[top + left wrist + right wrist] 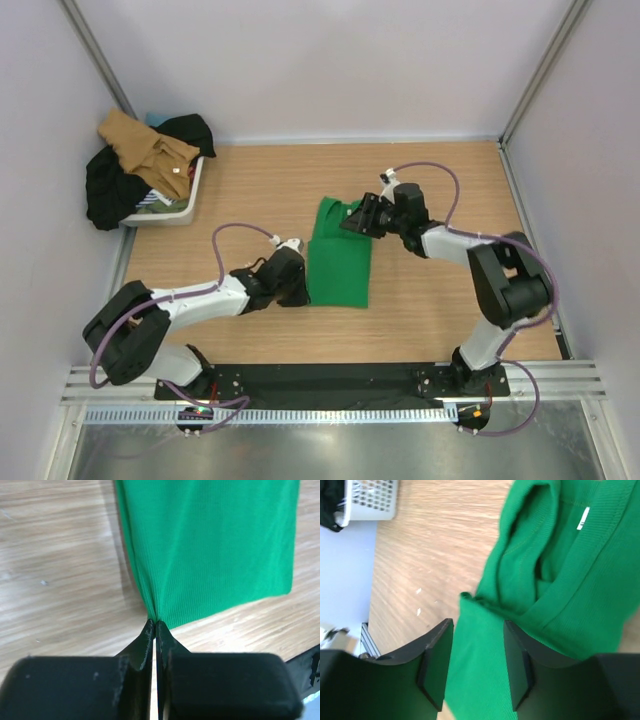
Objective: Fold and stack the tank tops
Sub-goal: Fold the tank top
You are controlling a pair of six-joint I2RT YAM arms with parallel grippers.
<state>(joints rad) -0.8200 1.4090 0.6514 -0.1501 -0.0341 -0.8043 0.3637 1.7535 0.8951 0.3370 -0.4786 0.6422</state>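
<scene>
Judging from the top view, a fold of the green tank top (338, 262) was under way. It lay as a narrow rectangle mid-worktop (440, 300), with the left hand (302, 288) at its near left corner and the right hand (355, 220) at its far end. The tan tank top (148, 148) was heaped with dark clothes (105, 190) in the white basket (190, 205), well apart.

In the left wrist view, the left hand was seen pinched shut on the hem corner, the ribbed knit gathered into pleats there. That corner would best be kept low and taut so the layers are not dragged askew.

In the right wrist view, the right hand's jaws stood apart over rumpled strap and neckline cloth, with nothing clamped. A white label (583, 518) was visible. That bunched end should be flattened before another fold. The worktop was smooth, pale wood grain.
</scene>
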